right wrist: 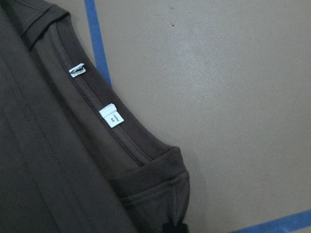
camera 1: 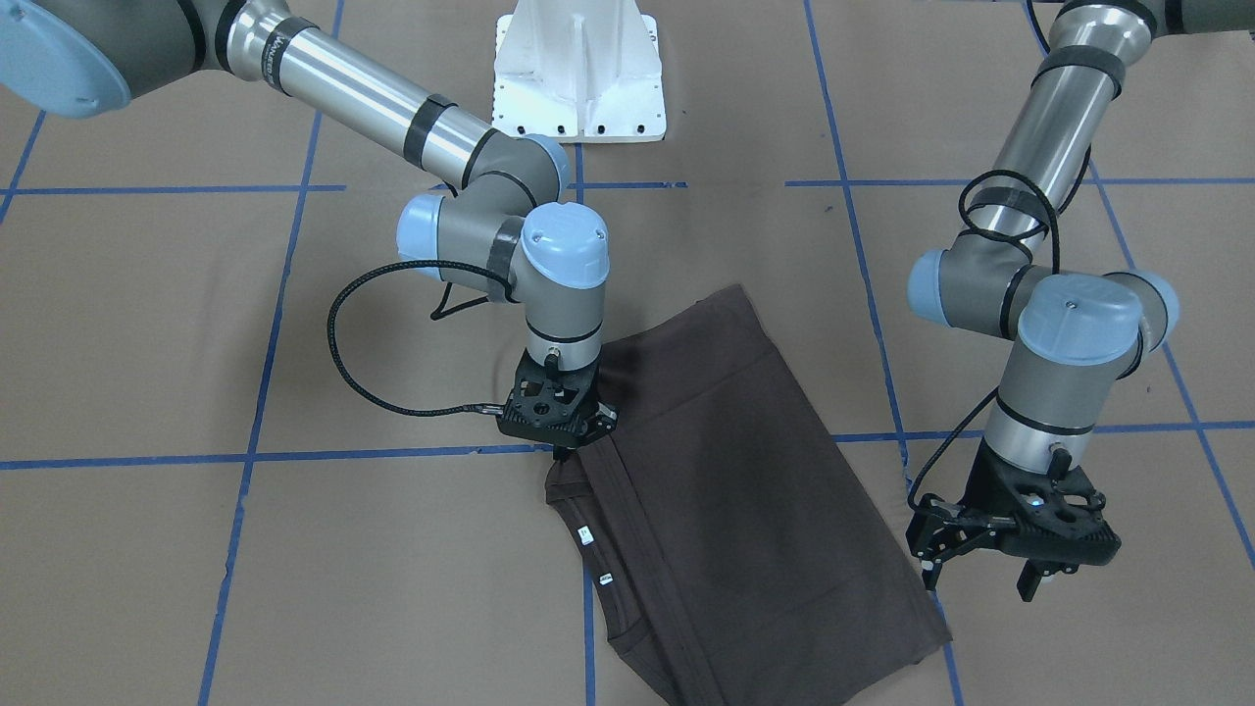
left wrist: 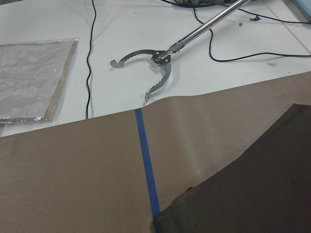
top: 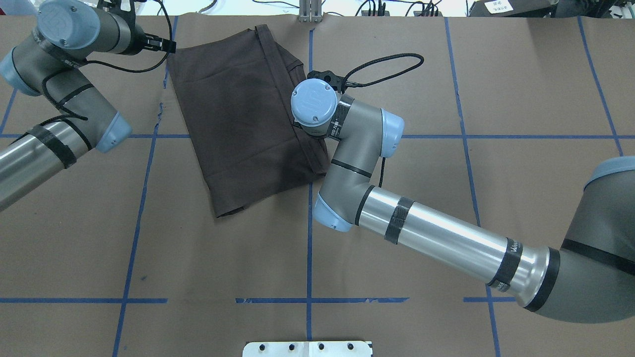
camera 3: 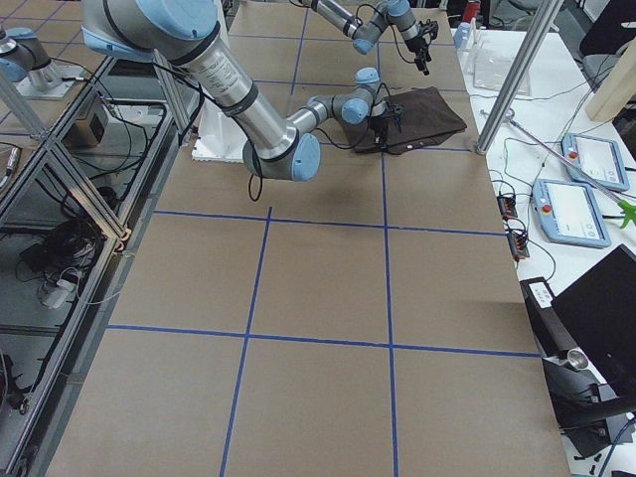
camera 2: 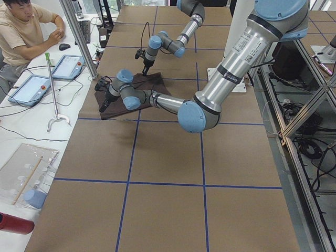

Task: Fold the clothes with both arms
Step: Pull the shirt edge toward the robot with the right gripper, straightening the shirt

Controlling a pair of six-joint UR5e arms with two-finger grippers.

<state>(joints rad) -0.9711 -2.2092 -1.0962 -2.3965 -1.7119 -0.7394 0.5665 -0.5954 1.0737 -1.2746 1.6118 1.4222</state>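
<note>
A: Grippers?
B: Right gripper [camera 1: 565, 449] clamps the T-shirt [camera 1: 745, 490] at its collar edge; left gripper [camera 1: 978, 580] hangs spread, just beside the opposite edge.
A: T-shirt?
B: Dark brown, folded lengthwise, white neck tags [right wrist: 112, 115] showing, at the bench's [camera 1: 147, 324] far edge.

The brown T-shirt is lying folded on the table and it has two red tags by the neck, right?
Not quite: the tags are white, not red. The brown T-shirt does lie folded on the table, and it has two tags by the neck. The right wrist view shows them up close.
</note>
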